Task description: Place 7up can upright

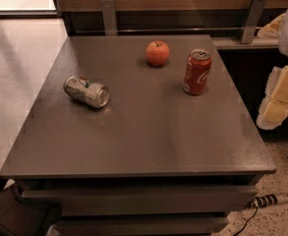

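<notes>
The 7up can (86,91) lies on its side near the left edge of the grey table (148,141). The gripper (280,102) hangs past the right edge, far from the can. It is open. A red cola can (197,72) stands between them.

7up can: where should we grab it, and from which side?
Grip the 7up can mid-body from above, jaws closing across its round sides. It lies on its side on the table, shiny end facing front-right, with nothing close beside it, so a top approach looks clear. The gripper is in view at the right edge.
</notes>
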